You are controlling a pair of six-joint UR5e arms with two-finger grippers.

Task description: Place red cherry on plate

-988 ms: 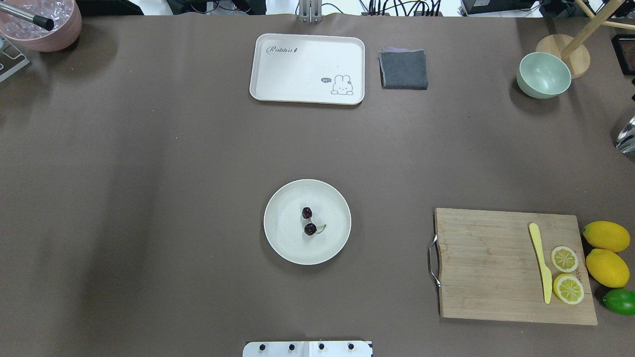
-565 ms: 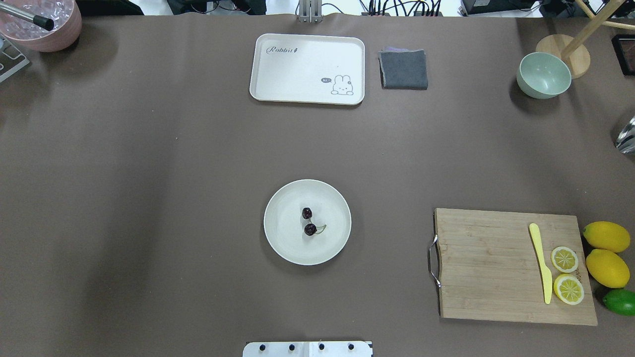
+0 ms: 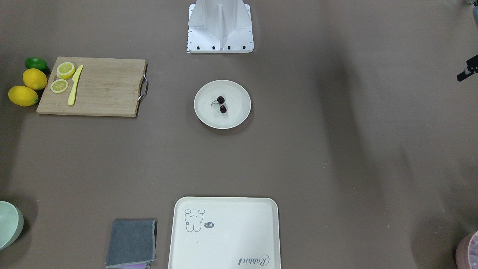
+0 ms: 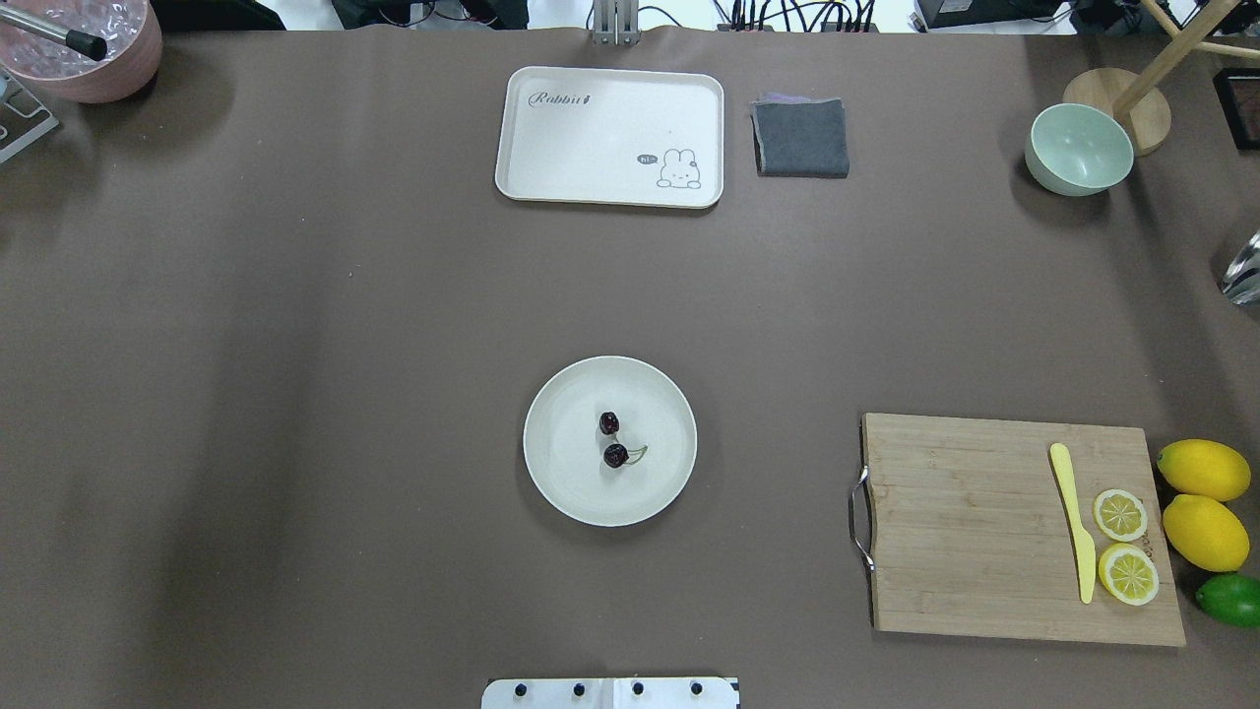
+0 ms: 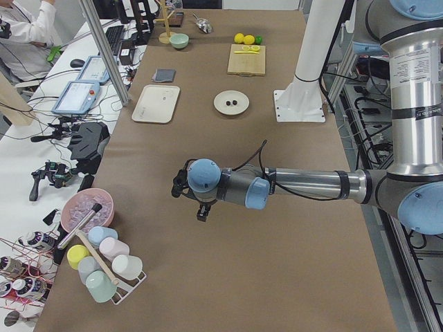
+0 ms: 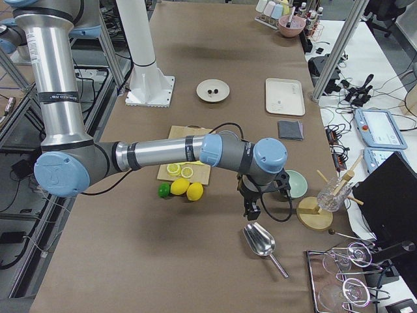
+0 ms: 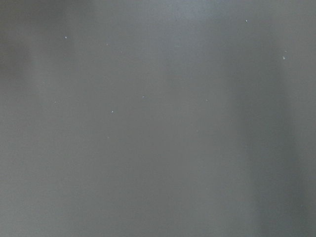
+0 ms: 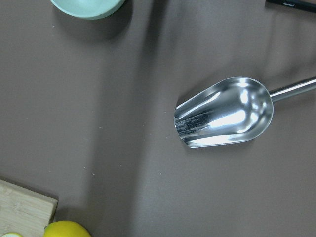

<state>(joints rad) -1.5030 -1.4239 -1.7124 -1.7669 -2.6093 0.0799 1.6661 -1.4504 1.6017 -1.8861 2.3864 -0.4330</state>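
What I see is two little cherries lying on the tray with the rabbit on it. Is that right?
Not quite. The two little cherries lie on the round white plate, not on the rabbit tray. The overhead view shows this best.

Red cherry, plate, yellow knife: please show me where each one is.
red cherry (image 4: 615, 455), overhead exterior view, on one fruit.
plate (image 4: 563, 475), overhead exterior view, bare inner surface.
yellow knife (image 4: 1074, 520), overhead exterior view, its middle.
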